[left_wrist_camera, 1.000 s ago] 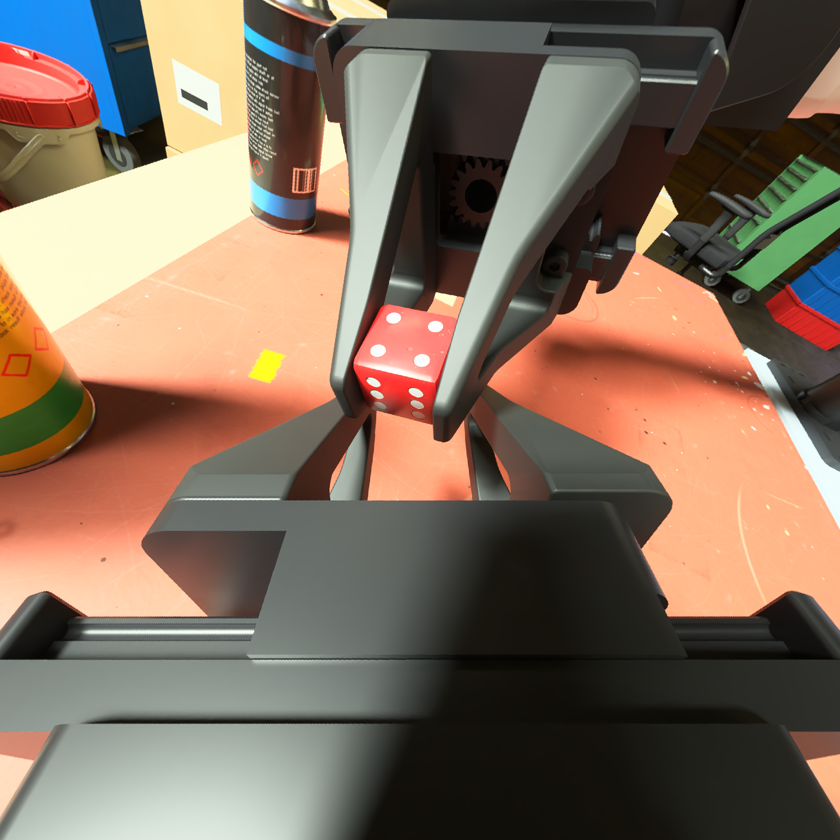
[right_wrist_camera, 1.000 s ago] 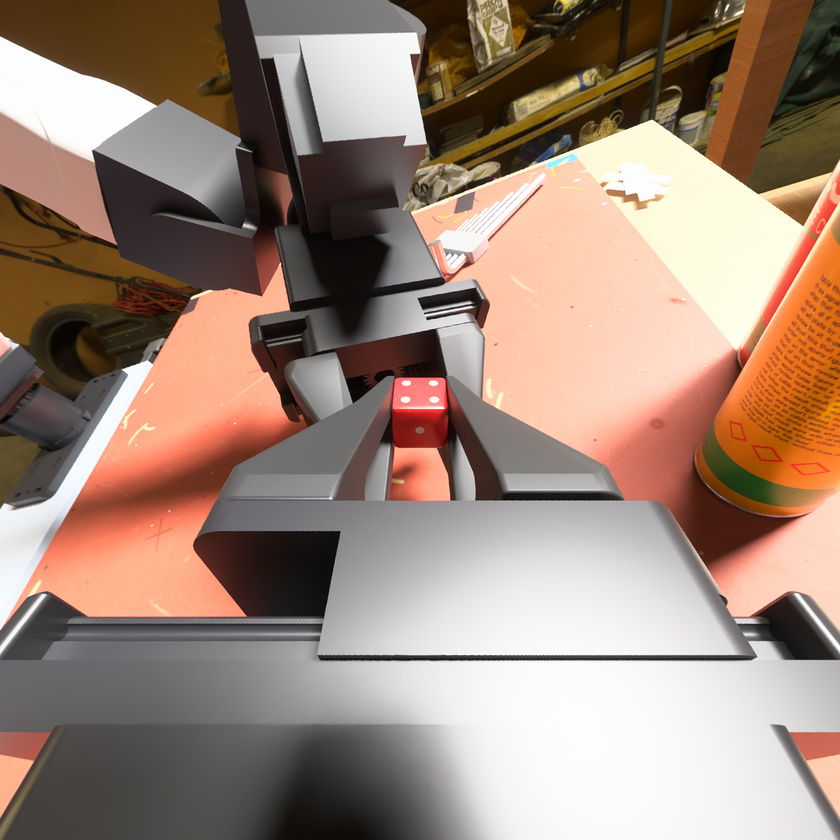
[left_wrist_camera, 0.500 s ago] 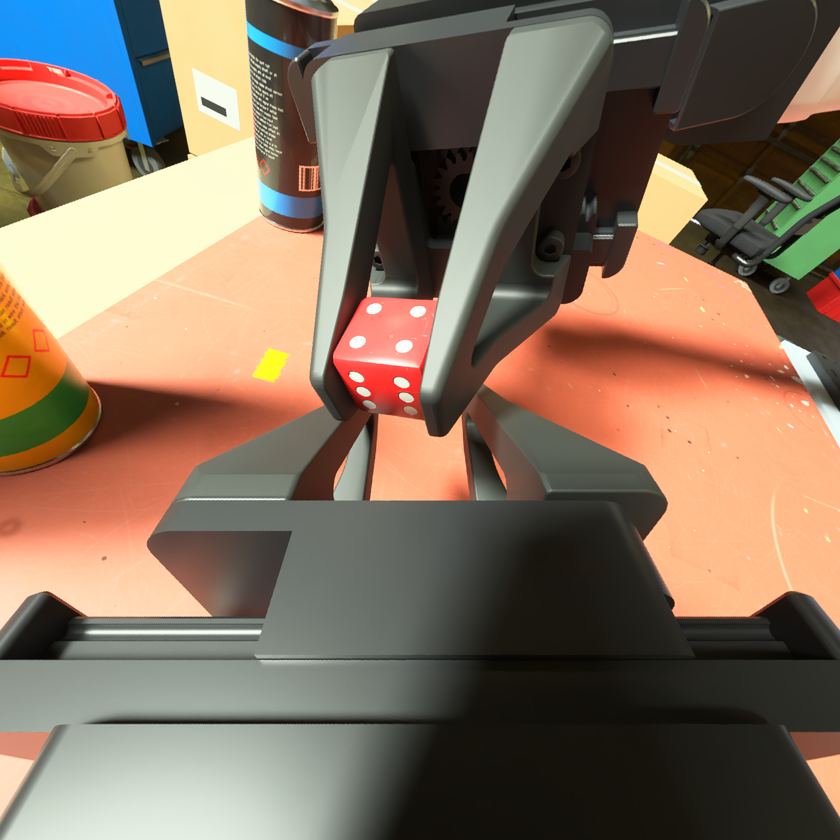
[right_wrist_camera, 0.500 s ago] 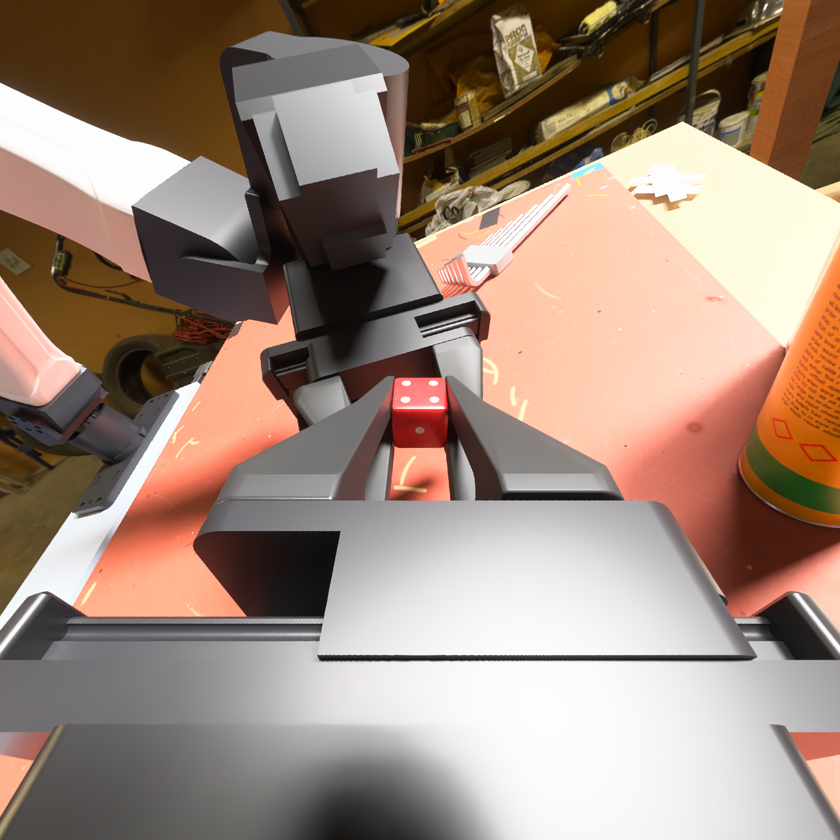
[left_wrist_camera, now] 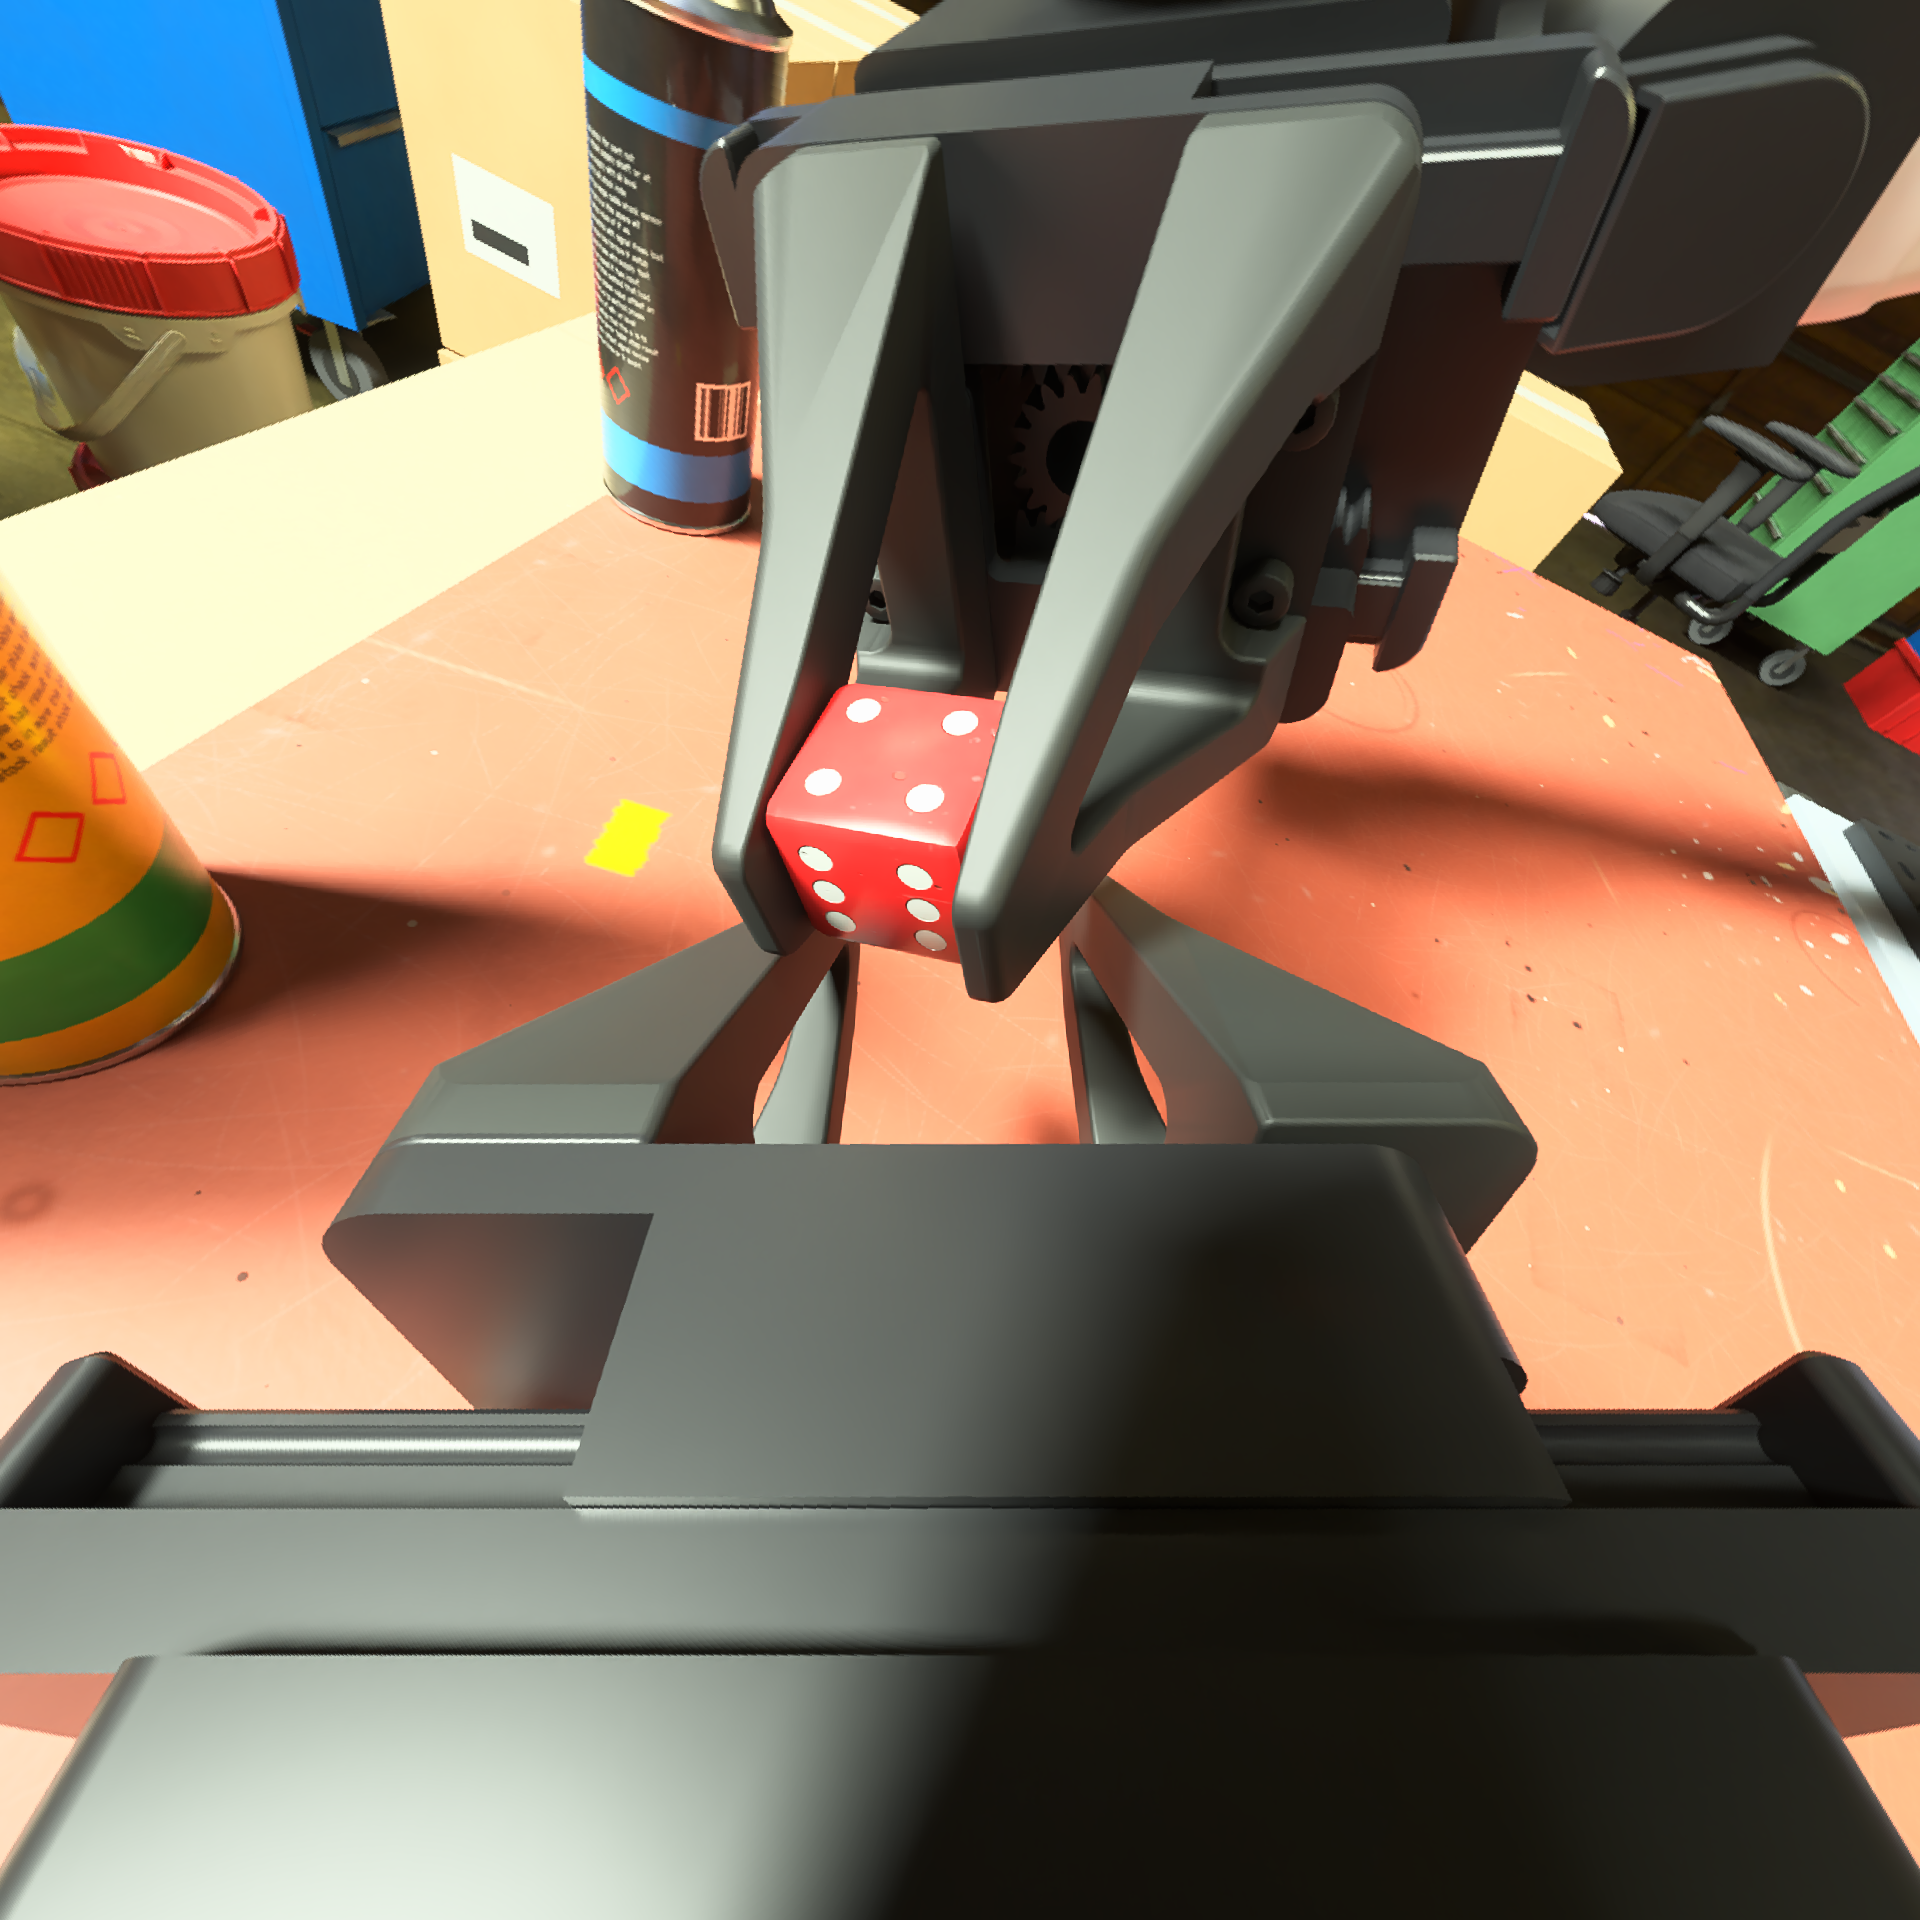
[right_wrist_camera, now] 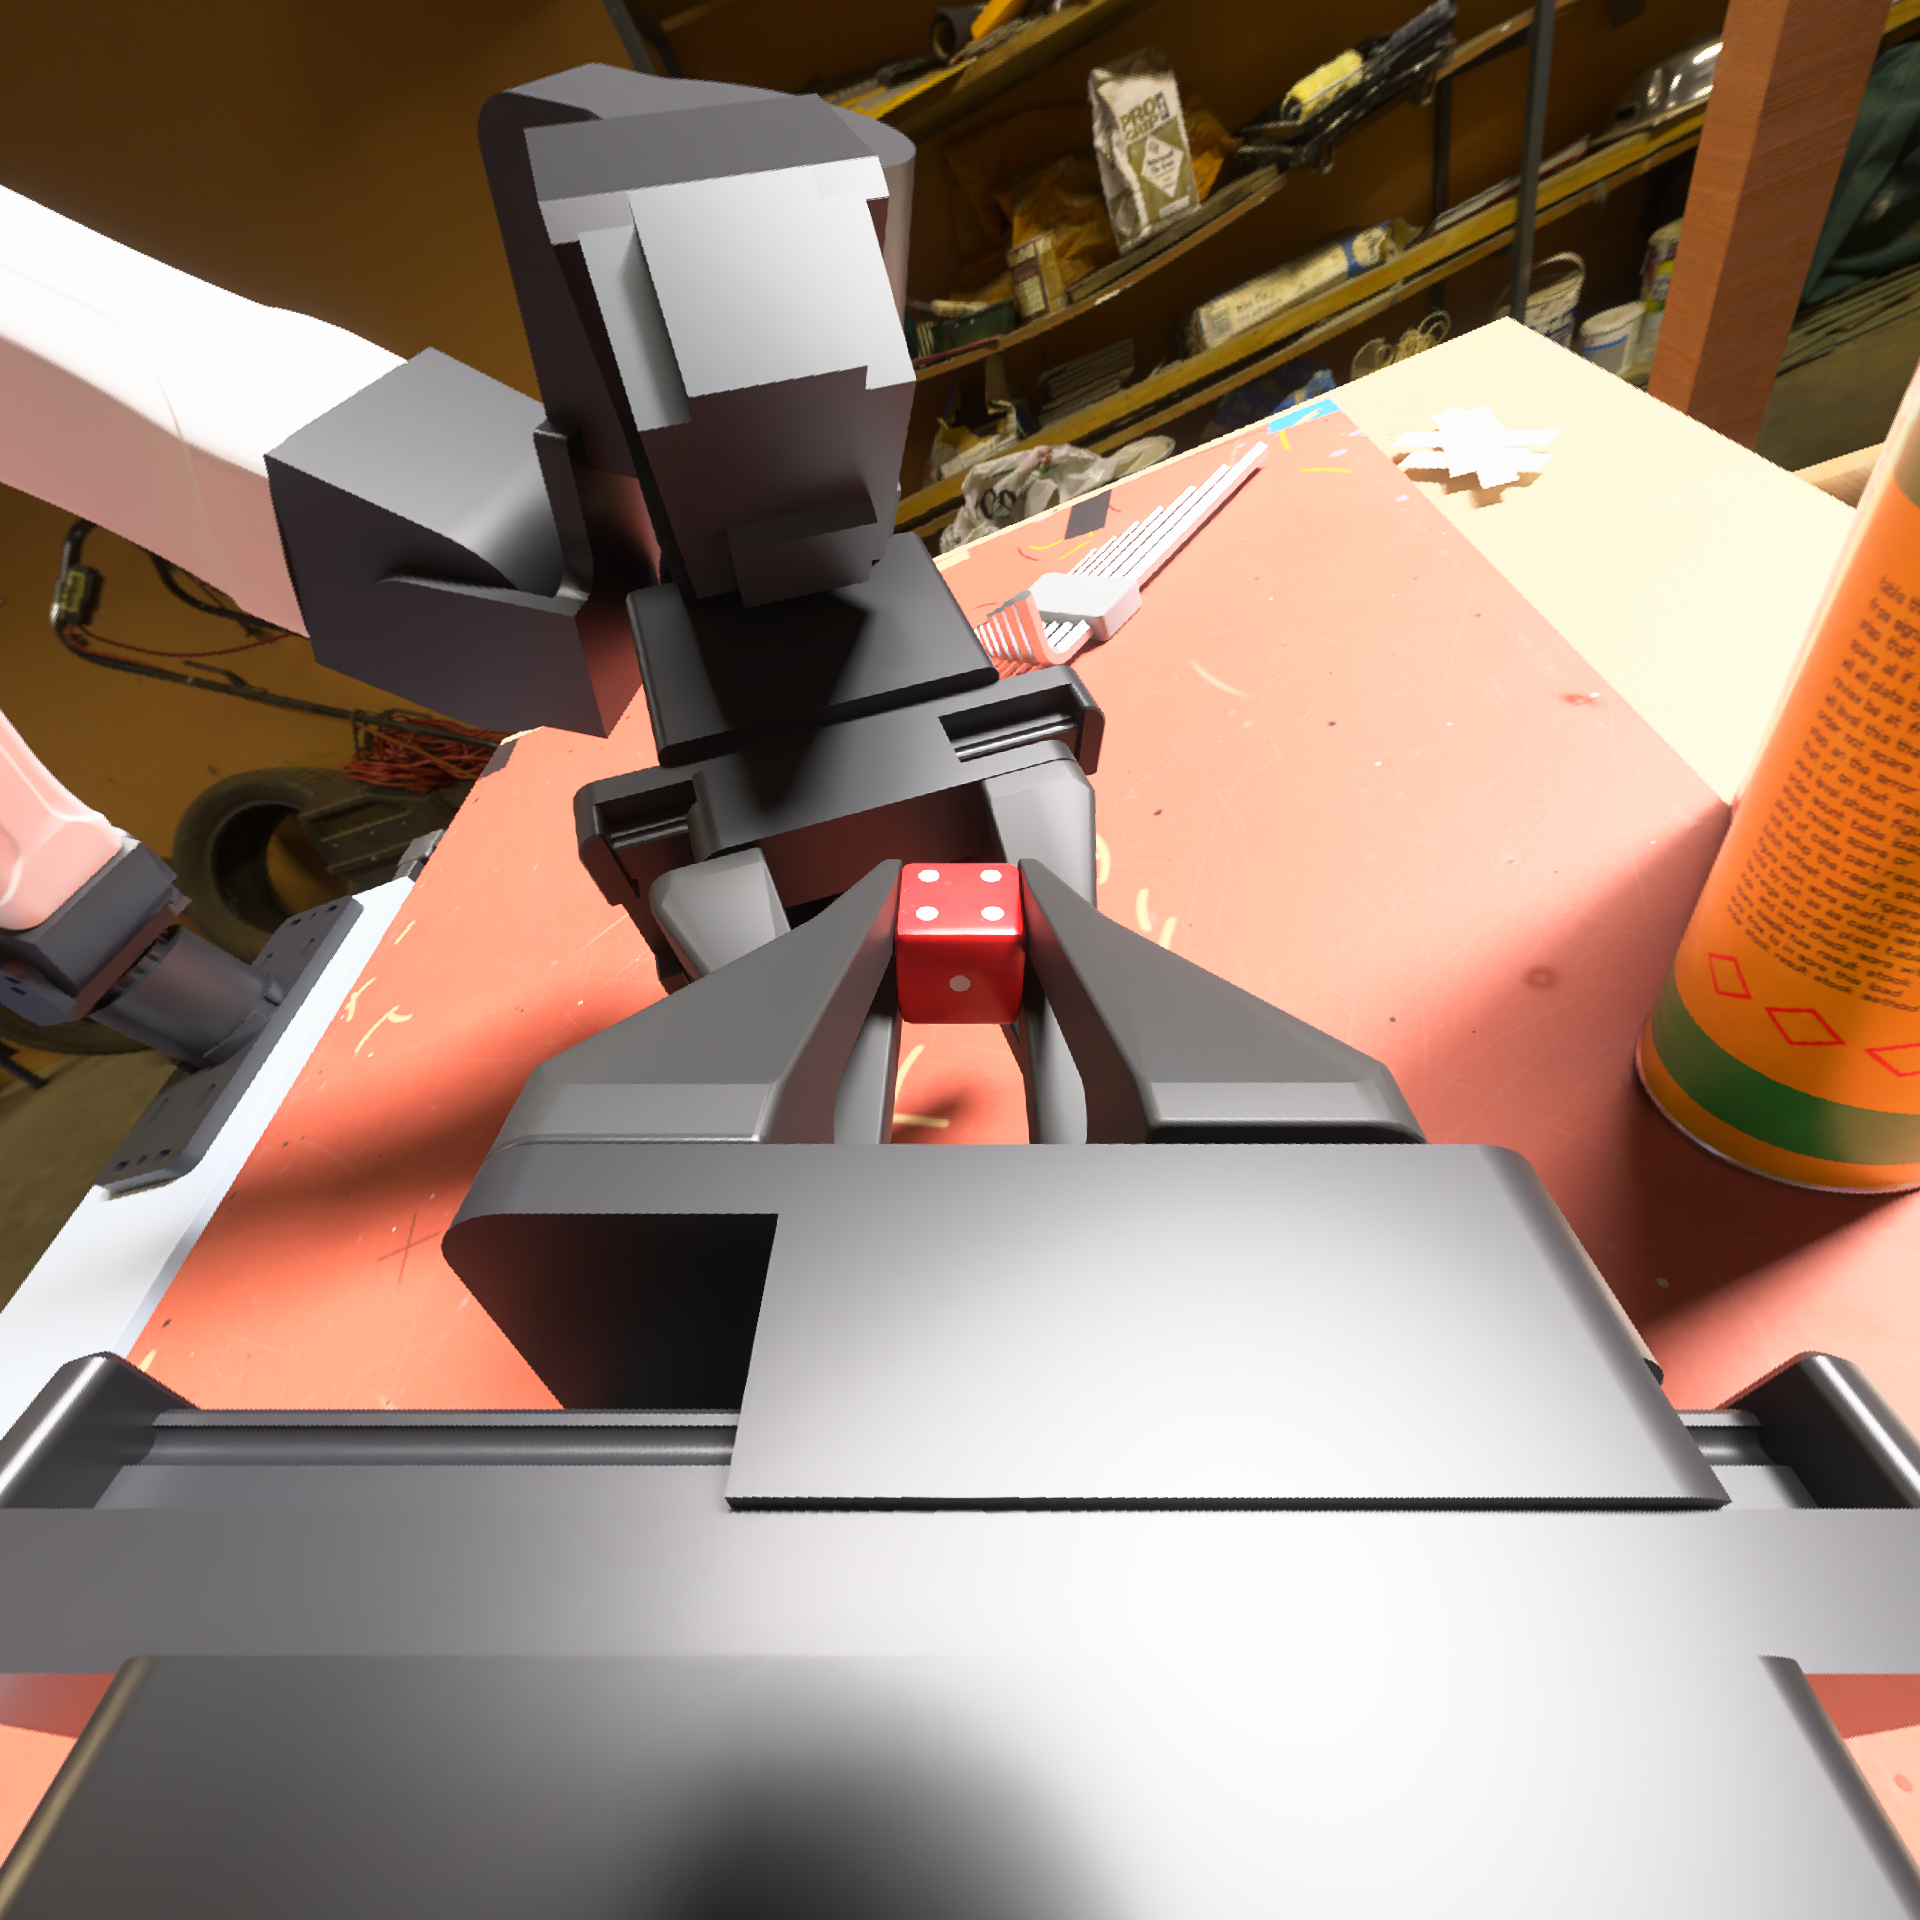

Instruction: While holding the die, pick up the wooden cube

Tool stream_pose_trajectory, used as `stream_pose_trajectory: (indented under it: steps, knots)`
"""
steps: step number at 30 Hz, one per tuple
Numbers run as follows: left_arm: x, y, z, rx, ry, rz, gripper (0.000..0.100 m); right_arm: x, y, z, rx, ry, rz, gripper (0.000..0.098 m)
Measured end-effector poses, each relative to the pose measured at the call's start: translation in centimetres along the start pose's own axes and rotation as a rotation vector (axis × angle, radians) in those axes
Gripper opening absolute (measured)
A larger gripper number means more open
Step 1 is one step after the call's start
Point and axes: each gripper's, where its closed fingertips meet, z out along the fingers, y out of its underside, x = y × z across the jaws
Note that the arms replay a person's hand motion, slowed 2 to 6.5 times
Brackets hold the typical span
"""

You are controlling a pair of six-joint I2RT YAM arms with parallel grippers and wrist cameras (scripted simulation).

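The die is red with white dots and it is raised above the table, pinched on two opposite faces near the tips of the right gripper, which is closed on it. The left gripper stands directly opposite, tips almost meeting the right one, with its fingers spread and nothing between them. The wooden cube does not show in either view, so I cannot say where it is. I think the main risk is contact between the two grippers: they are so near that a small turn or advance of the left one could knock the right fingers or the die, and a die held only at the fingertips may rotate or slip out. A quick swing of the right arm could also shake it loose. Around them, the orange can stands near on one side and the dark can with blue bands farther behind; both look tall and easy to tip over. On the opposite side the table edge is near, beyond an open stretch of red surface, so the freest room seems there.
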Motion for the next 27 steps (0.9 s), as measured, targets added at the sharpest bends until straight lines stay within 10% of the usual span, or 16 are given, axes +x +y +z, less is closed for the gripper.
stream_pose_trajectory:
  steps: [16,27]
  knots:
    - [-0.6,-0.5,-0.3,0.009,-0.048,0.047,0.039,0.5,-1.5,-0.9,0.131,0.045,-0.019,0.0180]
    - [0.5,1.1,-2.6,-0.173,-0.127,0.185,0.056,1.3,-3.7,-3.9,0.269,0.127,-0.042,0.0180]
